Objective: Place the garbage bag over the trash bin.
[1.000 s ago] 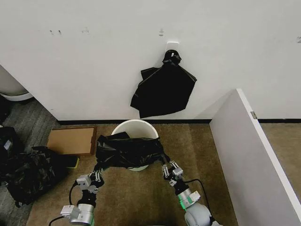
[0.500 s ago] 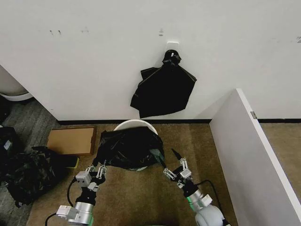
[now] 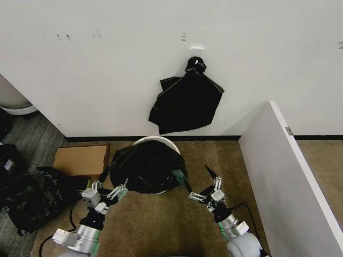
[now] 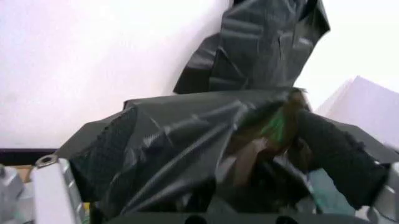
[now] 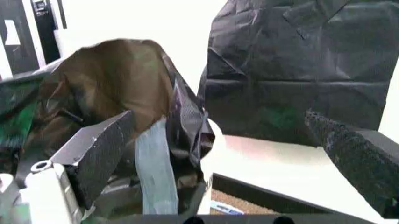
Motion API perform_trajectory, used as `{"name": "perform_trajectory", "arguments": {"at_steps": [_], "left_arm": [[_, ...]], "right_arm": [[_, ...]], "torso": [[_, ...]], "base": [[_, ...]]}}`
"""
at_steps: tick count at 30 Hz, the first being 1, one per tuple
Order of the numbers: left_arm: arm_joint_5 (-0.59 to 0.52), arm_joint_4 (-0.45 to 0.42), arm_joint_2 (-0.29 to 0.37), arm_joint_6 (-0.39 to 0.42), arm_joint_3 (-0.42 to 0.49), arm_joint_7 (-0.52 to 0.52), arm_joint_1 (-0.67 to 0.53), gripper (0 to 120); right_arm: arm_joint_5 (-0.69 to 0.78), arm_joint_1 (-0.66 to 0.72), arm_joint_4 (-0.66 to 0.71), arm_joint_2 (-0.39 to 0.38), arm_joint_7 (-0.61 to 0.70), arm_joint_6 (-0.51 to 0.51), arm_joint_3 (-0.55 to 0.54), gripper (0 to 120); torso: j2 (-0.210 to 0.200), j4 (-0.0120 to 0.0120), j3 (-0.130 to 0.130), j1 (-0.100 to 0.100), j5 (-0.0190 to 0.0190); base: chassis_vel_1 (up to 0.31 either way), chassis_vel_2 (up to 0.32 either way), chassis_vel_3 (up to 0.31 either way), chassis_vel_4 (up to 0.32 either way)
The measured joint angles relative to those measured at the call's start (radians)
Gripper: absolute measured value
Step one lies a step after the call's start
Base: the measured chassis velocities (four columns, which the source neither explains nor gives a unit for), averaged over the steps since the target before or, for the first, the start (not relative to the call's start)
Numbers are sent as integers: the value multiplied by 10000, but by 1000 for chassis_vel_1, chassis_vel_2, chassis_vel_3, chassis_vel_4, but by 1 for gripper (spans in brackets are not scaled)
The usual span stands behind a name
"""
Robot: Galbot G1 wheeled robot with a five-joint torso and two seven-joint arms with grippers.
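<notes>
Head view shows the garbage bag [image 3: 147,171] draped over the trash bin [image 3: 155,141] by the far wall, my left hand [image 3: 105,188] and right hand [image 3: 206,188] both wide and empty, so I fear it may slip off.

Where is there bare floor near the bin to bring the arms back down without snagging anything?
Bare carpet lies in front of the trash bin, between the left gripper and right gripper, and on the right up to the white partition. The left side is crowded: cardboard box and camouflage backpack. The garbage bag drapes the bin's near rim.
</notes>
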Motion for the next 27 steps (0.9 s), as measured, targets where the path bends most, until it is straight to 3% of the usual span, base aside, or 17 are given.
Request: {"name": "perform_trajectory", "arguments": {"at_steps": [2, 8, 12, 15, 16, 18, 20, 23, 27], "left_arm": [[61, -275, 109, 328, -251, -199, 143, 100], [-1011, -941, 446, 251, -530, -20, -180, 100], [-1484, -637, 1060, 337, -594, -36, -842, 100], [-2388, 556, 2339, 380, -470, 517, -2244, 100], [-2523, 717, 2477, 388, -433, 704, -2408, 100], [-3227, 2020, 3304, 618, -205, 2318, -3518, 100], [-3303, 2449, 3527, 708, -172, 2810, -3811, 100], [-3306, 3567, 4034, 1081, 0, 4067, -4679, 100], [-3139, 4579, 4448, 1521, 232, 5169, -5632, 100]], "right_arm": [[1, 1, 91, 20, 6, -20, 18, 100], [-9, -35, 148, 85, 25, -42, 68, 100], [-24, -84, 236, 140, 51, -55, 127, 100], [-152, -213, 558, 265, 166, -87, 312, 100], [-190, -225, 600, 283, 193, -93, 341, 100], [-591, -270, 831, 413, 466, -144, 518, 100], [-735, -247, 873, 454, 533, -150, 543, 100], [-1042, -160, 969, 533, 594, -153, 577, 100], [-1093, -128, 1071, 553, 609, -177, 536, 100]], "torso": [[0, 1, 0, 0, -2], [0, 2, 0, 0, -1], [0, 1, 0, 0, 0], [0, -2, 0, 2, -3], [0, -2, 1, 2, -2], [0, -6, 1, 2, -5], [0, -9, 1, 3, -4], [-1, 8, 2, 3, 2], [-1, -3, 2, 3, -12]], "base": [[0, 0, 0, 0], [0, 0, 0, 0], [0, 0, 0, 0], [0, 0, 0, 0], [0, 0, 0, 0], [0, 0, 0, 0], [0, 0, 0, 0], [0, 0, 0, 0], [0, 0, 0, 0]]}}
